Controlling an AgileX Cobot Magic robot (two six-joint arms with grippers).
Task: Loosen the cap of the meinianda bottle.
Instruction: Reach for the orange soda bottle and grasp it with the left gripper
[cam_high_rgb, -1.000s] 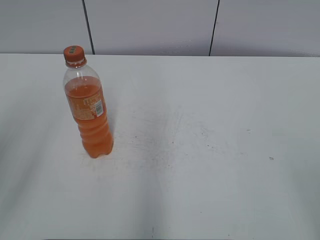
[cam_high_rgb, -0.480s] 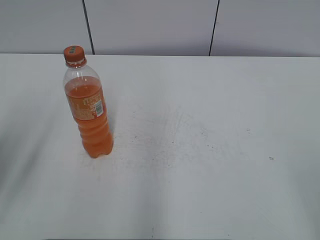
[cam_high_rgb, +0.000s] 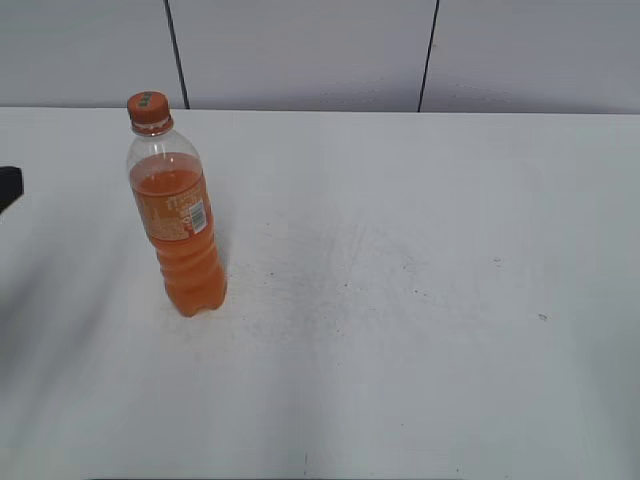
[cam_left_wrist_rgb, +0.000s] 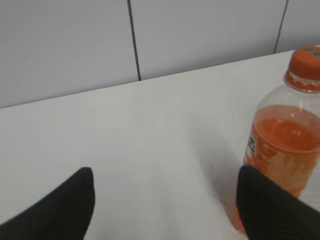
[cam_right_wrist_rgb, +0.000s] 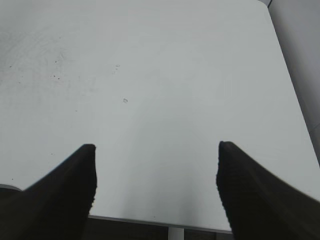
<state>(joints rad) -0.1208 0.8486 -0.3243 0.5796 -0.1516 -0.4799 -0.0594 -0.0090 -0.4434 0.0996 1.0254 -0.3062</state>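
The meinianda bottle (cam_high_rgb: 178, 215) stands upright on the left part of the white desk (cam_high_rgb: 420, 300), its orange cap (cam_high_rgb: 148, 107) screwed on. The left hand (cam_left_wrist_rgb: 165, 200), fingers spread wide apart, sits near the bottle, which shows just beside its right finger (cam_left_wrist_rgb: 272, 207). The right hand (cam_right_wrist_rgb: 156, 187) hangs spread apart over bare desk near the desk's right edge, holding nothing.

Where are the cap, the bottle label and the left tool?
cap (cam_high_rgb: 147, 103), exterior view, on its top face.
bottle label (cam_high_rgb: 178, 219), exterior view, on the orange band.
left tool (cam_left_wrist_rgb: 165, 210), left wrist view, midway between its open fingertips.
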